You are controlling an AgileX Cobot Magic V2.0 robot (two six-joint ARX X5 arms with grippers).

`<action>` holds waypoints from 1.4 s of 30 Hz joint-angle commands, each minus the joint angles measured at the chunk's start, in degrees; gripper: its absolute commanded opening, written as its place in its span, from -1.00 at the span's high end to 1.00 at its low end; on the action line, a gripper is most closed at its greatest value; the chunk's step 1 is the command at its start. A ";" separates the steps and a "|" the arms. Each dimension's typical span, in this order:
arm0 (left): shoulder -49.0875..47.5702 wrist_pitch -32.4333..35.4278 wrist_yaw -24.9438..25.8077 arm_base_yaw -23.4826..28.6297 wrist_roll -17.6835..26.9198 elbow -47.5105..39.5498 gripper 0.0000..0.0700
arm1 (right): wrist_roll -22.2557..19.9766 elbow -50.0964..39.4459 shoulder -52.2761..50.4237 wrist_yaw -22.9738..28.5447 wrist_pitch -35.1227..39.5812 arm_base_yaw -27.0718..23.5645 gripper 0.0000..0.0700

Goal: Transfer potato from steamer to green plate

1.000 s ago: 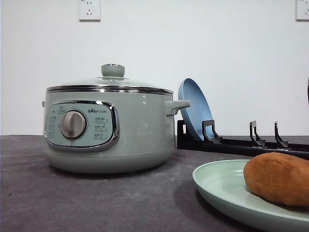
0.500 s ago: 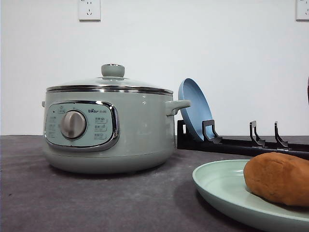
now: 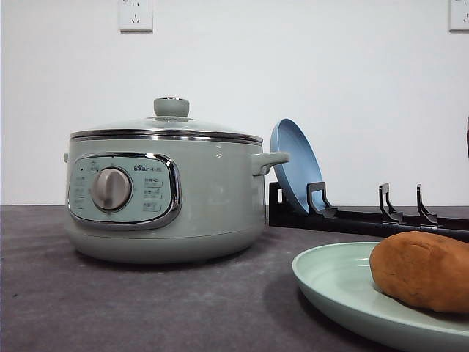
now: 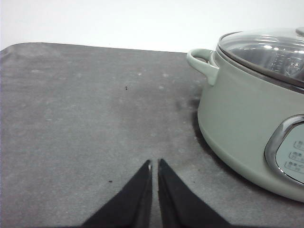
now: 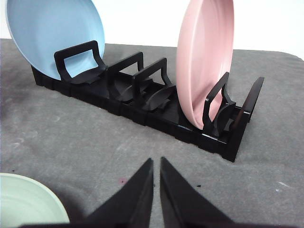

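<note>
I see the potato [image 3: 423, 270] lying on the green plate [image 3: 330, 282], right of the steamer [image 3: 165, 192], whose lid is on. Left gripper [image 4: 155, 165]: fingers pressed together, empty, above bare table [image 4: 71, 123] beside the steamer. Right gripper [image 5: 156, 163]: fingers likewise together, empty, facing the black rack [image 5: 142, 97] with its blue plate [image 5: 52, 33] and pink plate [image 5: 204, 61].

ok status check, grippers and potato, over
Left gripper shut, empty. Right gripper shut, empty. Potato on green plate; steamer lidded.
</note>
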 commanded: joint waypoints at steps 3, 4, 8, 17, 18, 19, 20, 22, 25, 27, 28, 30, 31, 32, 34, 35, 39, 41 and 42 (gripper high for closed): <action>-0.02 -0.46 0.04 -0.04 0.93 -1.18 0.95 | 0.37 -0.28 -0.09 0.22 0.75 -0.09 0.96; -0.02 -0.46 0.05 -0.04 0.93 -1.18 0.95 | 0.37 -0.28 -0.09 0.22 0.75 -0.09 0.96; -0.02 -0.47 0.05 -0.04 0.93 -1.18 0.95 | 0.37 -0.28 -0.09 0.22 0.77 -0.09 0.96; -0.02 -0.46 0.04 -0.04 0.93 -1.18 0.95 | 0.37 -0.28 -0.09 0.22 0.77 -0.09 0.96; -0.02 -0.46 0.03 -0.04 0.93 -1.18 0.95 | 0.37 -0.28 -0.09 0.22 0.77 -0.09 0.96; -0.02 -0.47 0.04 -0.04 0.93 -1.18 0.95 | 0.37 -0.28 -0.09 0.22 0.77 -0.09 0.96; -0.02 -0.47 0.05 -0.04 0.93 -1.18 0.95 | 0.37 -0.28 -0.09 0.22 0.77 -0.09 0.96; -0.02 -0.46 0.04 -0.04 0.93 -1.18 0.95 | 0.37 -0.28 -0.09 0.22 0.77 -0.09 0.96; -0.02 -0.46 0.05 -0.04 0.93 -1.18 0.95 | 0.37 -0.28 -0.09 0.22 0.77 -0.09 0.96; -0.02 -0.46 0.05 -0.04 0.93 -1.18 0.95 | 0.37 -0.28 -0.09 0.22 0.77 -0.09 0.96; -0.02 -0.46 0.05 -0.04 0.93 -1.18 0.95 | 0.37 -0.28 -0.09 0.22 0.77 -0.09 0.96; -0.02 -0.46 0.05 -0.04 0.93 -1.18 0.95 | 0.37 -0.28 -0.09 0.22 0.77 -0.09 0.96; -0.02 -0.46 0.05 -0.04 0.93 -1.18 0.95 | 0.37 -0.28 -0.09 0.22 0.77 -0.09 0.96; -0.02 -0.46 0.04 -0.04 0.93 -1.18 0.95 | 0.37 -0.28 -0.09 0.22 0.77 -0.09 0.96; -0.02 -0.46 0.05 -0.04 0.93 -1.18 0.95 | 0.37 -0.28 -0.09 0.22 0.77 -0.09 0.96; -0.02 -0.46 0.05 -0.04 0.93 -1.18 0.95 | 0.37 -0.28 -0.09 0.22 0.77 -0.09 0.96; -0.02 -0.46 0.05 -0.04 0.93 -1.18 0.95 | 0.37 -0.28 -0.09 0.22 0.77 -0.09 0.96; -0.02 -0.46 0.05 -0.04 0.93 -1.18 0.95 | 0.37 -0.28 -0.09 0.22 0.74 -0.09 0.96; -0.02 -0.46 0.05 -0.04 0.93 -1.18 0.95 | 0.37 -0.28 -0.09 0.22 0.76 -0.09 0.96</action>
